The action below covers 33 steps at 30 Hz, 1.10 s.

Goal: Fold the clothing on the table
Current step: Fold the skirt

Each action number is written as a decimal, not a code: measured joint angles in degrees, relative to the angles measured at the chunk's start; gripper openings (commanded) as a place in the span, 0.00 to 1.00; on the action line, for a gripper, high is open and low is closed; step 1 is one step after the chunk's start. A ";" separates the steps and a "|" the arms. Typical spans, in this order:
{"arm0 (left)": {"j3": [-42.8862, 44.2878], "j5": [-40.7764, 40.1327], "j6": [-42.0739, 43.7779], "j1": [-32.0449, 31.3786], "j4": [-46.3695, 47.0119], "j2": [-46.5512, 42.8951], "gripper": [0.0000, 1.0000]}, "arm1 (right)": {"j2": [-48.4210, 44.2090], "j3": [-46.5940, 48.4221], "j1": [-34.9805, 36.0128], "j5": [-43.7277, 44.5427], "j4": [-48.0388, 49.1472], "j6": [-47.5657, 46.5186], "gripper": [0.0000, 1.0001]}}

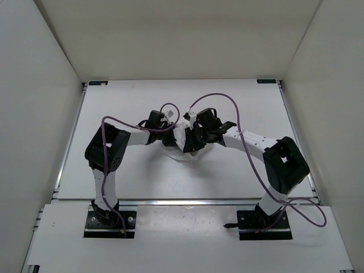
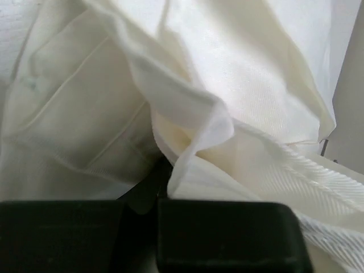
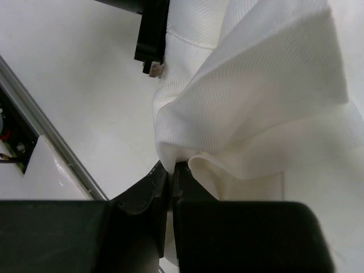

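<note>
Clothing [image 1: 183,151] was pinched in both claws: my left claw [image 2: 154,190] was clamped on a soft fold, my right claw [image 3: 170,173] nipped a bunched edge. It looked light, limp and thin, likely to sag, so I'd grip hems or corners. It lay gathered mid-surface [image 1: 131,176], with open room on every side before the walls [image 1: 40,85].

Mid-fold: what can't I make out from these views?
Left wrist view: the clothing fills the frame, edges cut off; the left pincer hides how much it pinches.
Right wrist view: clothing runs off top and right; the right pincer hides the pinched fold's depth.
Top view: both pincers cover most of the clothing; pleats too small to tell.
</note>
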 measured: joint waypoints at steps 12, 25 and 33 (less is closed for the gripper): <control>-6.10 3.63 -4.22 3.52 5.27 -2.43 0.04 | 0.79 4.52 -1.66 -3.80 -0.98 1.42 0.59; -6.34 0.98 -2.12 18.73 -4.15 -29.29 0.39 | -18.10 1.16 -10.47 0.96 8.31 0.85 0.00; -6.10 -1.53 -1.44 7.65 -3.41 -34.88 0.07 | -1.68 -5.75 -8.17 3.28 5.40 0.42 0.00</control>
